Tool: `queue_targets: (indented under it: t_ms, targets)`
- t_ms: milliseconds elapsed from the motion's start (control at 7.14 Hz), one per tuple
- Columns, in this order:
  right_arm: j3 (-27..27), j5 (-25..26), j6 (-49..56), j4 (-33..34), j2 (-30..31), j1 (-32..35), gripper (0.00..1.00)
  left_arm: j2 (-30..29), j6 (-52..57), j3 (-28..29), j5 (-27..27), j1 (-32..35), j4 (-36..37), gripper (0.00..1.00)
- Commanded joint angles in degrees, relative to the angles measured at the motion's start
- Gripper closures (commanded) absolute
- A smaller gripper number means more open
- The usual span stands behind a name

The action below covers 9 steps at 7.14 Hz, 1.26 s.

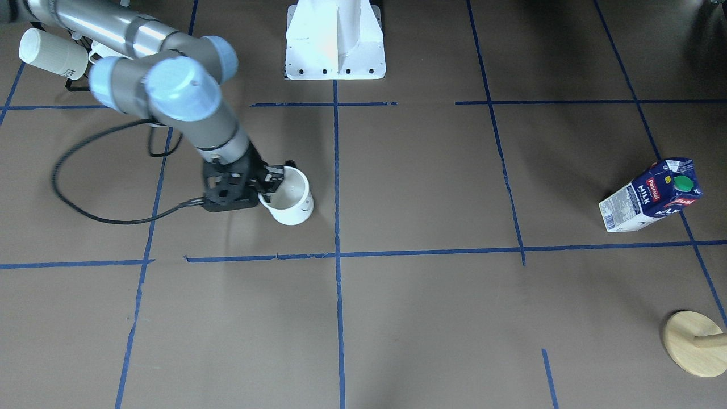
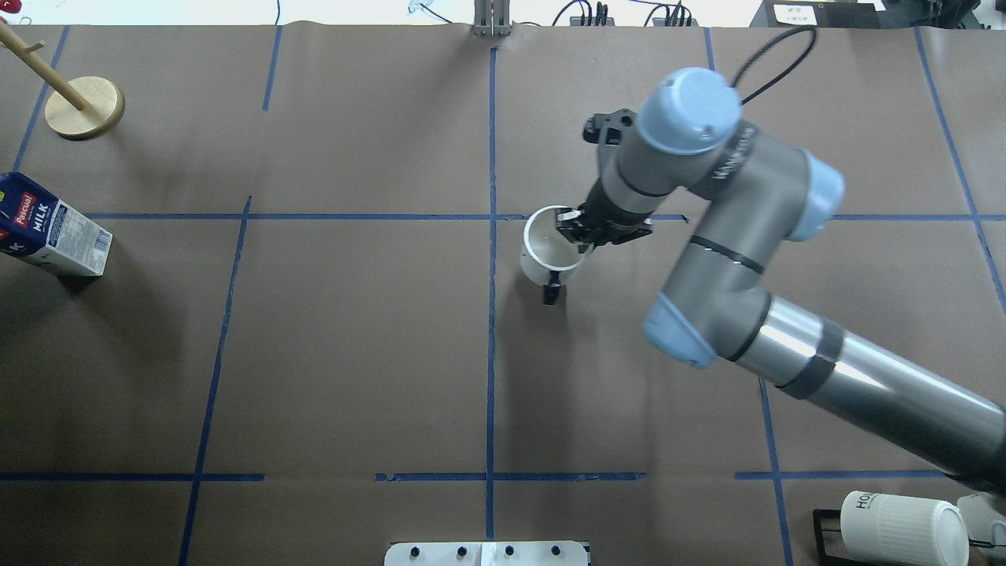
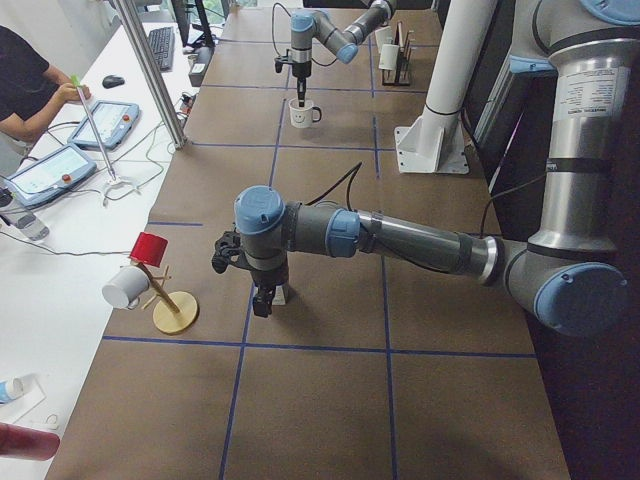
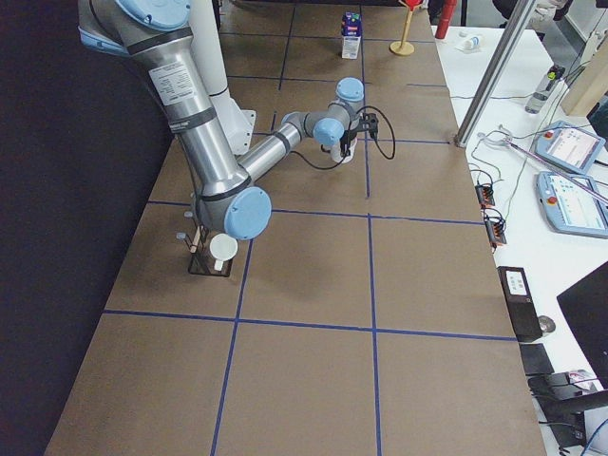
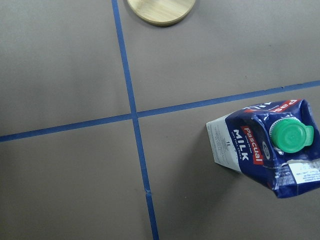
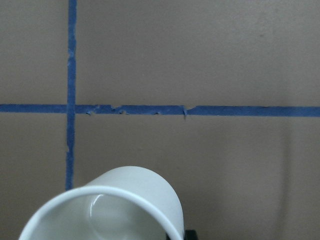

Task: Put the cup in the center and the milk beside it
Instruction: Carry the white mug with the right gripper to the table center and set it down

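The right gripper (image 2: pixel 576 232) is pinching the cup (image 2: pixel 544 258) by its rim, one finger inside the wall and one outside. That grip is keeping the cup upright, with its dark handle pointing towards the robot. The cup is sitting just right of the blue tape line (image 2: pixel 491 354) running down the middle of the table (image 2: pixel 354 354), so it is probably nearing its spot. Whether its base is touching down I cannot tell. The milk (image 2: pixel 49 234) is standing upright well apart at the left end, near the wooden stand (image 2: pixel 84 108), not yet being handled. The left gripper (image 3: pixel 262 298) is hovering over the milk, likely preparing a grasp from above. How wide it is standing I cannot tell.
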<state>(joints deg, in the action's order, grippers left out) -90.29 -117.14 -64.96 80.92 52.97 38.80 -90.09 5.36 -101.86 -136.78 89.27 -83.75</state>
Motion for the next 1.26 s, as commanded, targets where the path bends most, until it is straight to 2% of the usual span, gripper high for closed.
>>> queue_targets:
  t_ms: [0, 280, 420, 560, 700, 840, 980, 1120]
  targets:
    - [3.18, 2.44, -5.96, 0.9, -2.78, -1.62, 0.99, 0.09, 0.0, 0.17, -1.46, 0.03, 0.08, 0.0]
    - [4.85, 3.67, -6.06, -1.29, -3.31, -2.85, 0.95, 0.09, -0.09, -0.17, -1.56, 0.03, 0.08, 0.0]
    - [5.2, 3.76, -6.06, -1.55, -3.66, -3.55, 0.84, 0.09, -0.09, -0.53, -1.65, 0.03, 0.08, 0.0]
    - [5.29, 3.76, -6.06, -1.47, -4.01, -3.73, 0.65, 0.09, -0.09, -0.62, -1.82, 0.03, 0.08, 0.0]
    - [5.21, 3.76, -6.49, -1.64, -4.28, -3.91, 0.01, -0.17, -1.04, -0.79, -3.22, 0.03, 0.08, 0.0]
    - [4.25, 3.67, -6.76, -1.65, -4.54, -3.73, 0.0, -1.13, -9.32, -2.01, -4.27, -0.32, -0.01, 0.0]
    - [0.67, 2.19, -6.5, -1.04, -3.59, -0.95, 0.0, -2.88, -15.41, -2.02, -4.11, -1.98, -0.01, 0.0]
    - [-2.58, -3.39, -5.62, -1.03, -0.18, 3.52, 0.0, -3.51, -16.86, -1.33, -3.94, -5.21, -0.18, 0.0]
